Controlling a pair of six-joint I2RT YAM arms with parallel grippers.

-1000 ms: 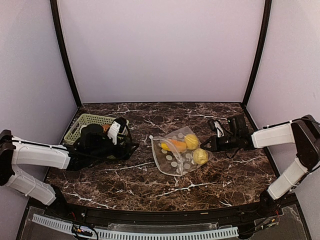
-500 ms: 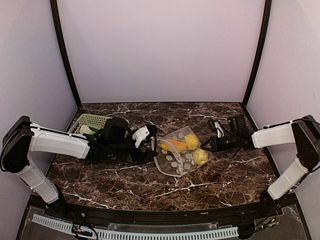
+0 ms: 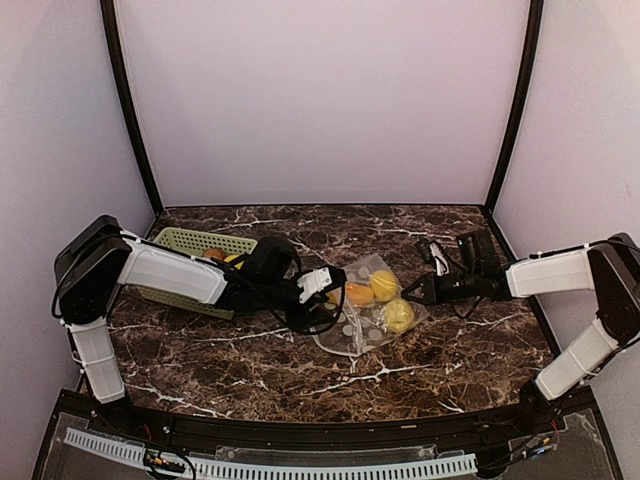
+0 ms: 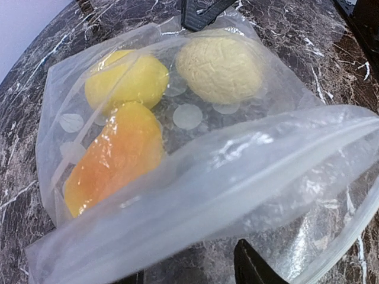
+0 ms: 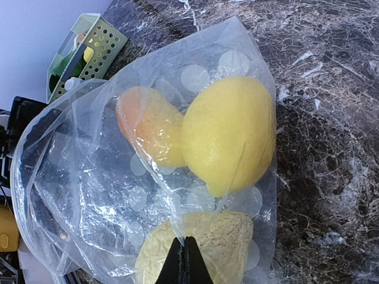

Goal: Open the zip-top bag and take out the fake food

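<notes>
"While the left arm is stretching in from the left edge of the overhead view, what is lying beside it?"

"A pale green basket (image 3: 185,240) is sitting at the upper left of the marble table (image 3: 250,350). Small orange and yellow pieces (image 3: 216,256) are showing inside it, partly behind the arm."

"And what is the left gripper (image 3: 333,296) doing?"

"It is hovering near the middle of the frame, right at the left edge of the zip-top bag (image 3: 362,322). In the left wrist view its two fingers (image 4: 254,266) are standing partly apart at the bottom of the frame. The bag's near edge is bulging across the gap between them. I cannot tell whether they are touching the plastic, but they are not clamping anything."

"Where is the fake food (image 3: 383,284) lying?"

"Three pieces are sitting inside the bag, which is resting on the table just right of centre. An orange one (image 4: 115,157) is touching a smooth yellow one (image 4: 127,80), and a pale textured one (image 4: 219,68) is lying just beside them."

"And further right?"

"The right gripper (image 3: 410,297) is reaching in from the right side of the frame. Its jaws are pressing fully together on the bag's right edge, pinching the clear film."
</notes>
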